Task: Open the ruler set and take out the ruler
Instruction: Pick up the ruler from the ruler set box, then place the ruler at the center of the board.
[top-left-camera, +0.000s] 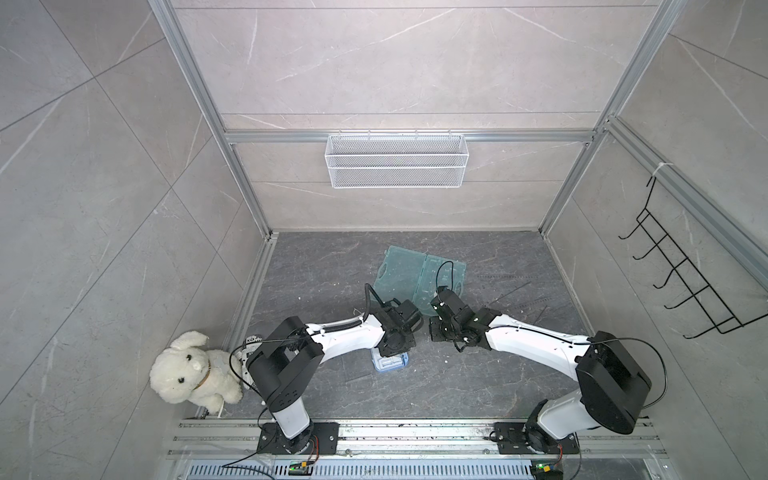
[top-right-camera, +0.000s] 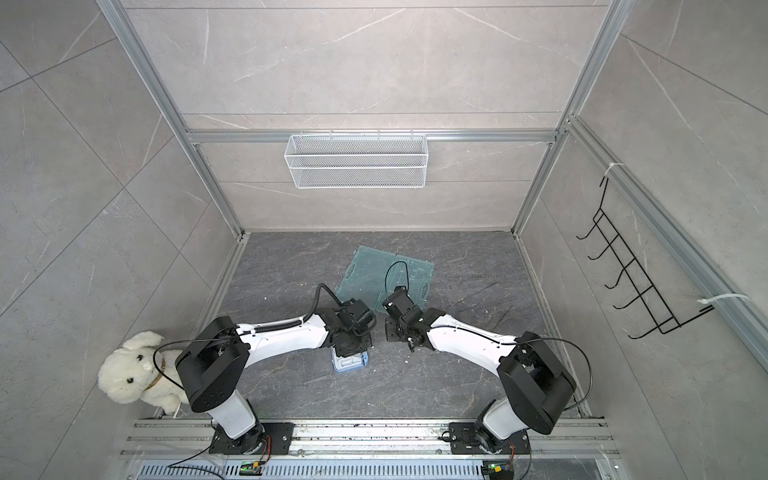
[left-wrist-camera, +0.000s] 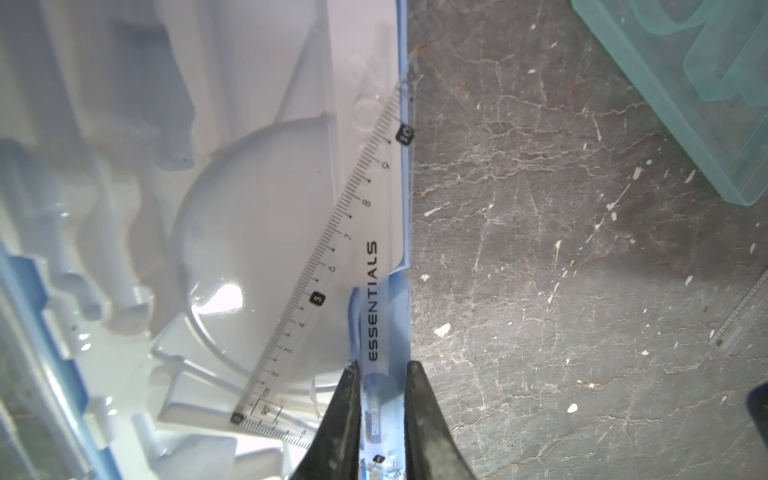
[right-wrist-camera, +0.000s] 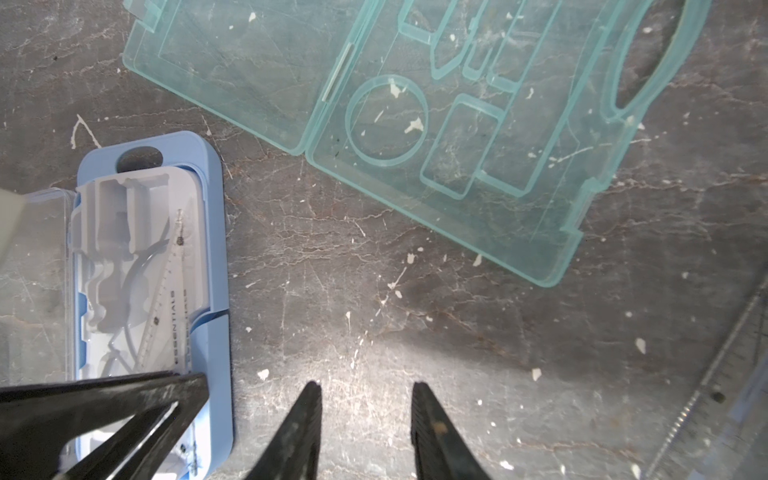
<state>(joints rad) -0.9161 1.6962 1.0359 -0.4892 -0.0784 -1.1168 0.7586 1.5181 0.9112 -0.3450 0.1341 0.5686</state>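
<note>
The ruler set (right-wrist-camera: 214, 232) is a blue case lying open on the dark floor, with a white moulded tray (left-wrist-camera: 257, 187) inside. In both top views the left wrist covers most of it (top-left-camera: 388, 365) (top-right-camera: 351, 362). A clear ruler (left-wrist-camera: 372, 299) printed ESSENTIALS lies in the tray along the blue rim, and it also shows in the right wrist view (right-wrist-camera: 176, 320). My left gripper (left-wrist-camera: 381, 365) has closed to a narrow gap on the ruler's middle and the rim beside it. My right gripper (right-wrist-camera: 365, 386) stands open over bare floor beside the case, holding nothing.
An open, see-through green case (top-left-camera: 415, 274) (right-wrist-camera: 415, 124) lies just beyond both grippers. A clear scaled strip (right-wrist-camera: 706, 395) lies on the floor to the right. A plush dog (top-left-camera: 191, 370) sits front left; a wire basket (top-left-camera: 397, 160) and a black hook rack (top-left-camera: 685, 286) hang on the walls.
</note>
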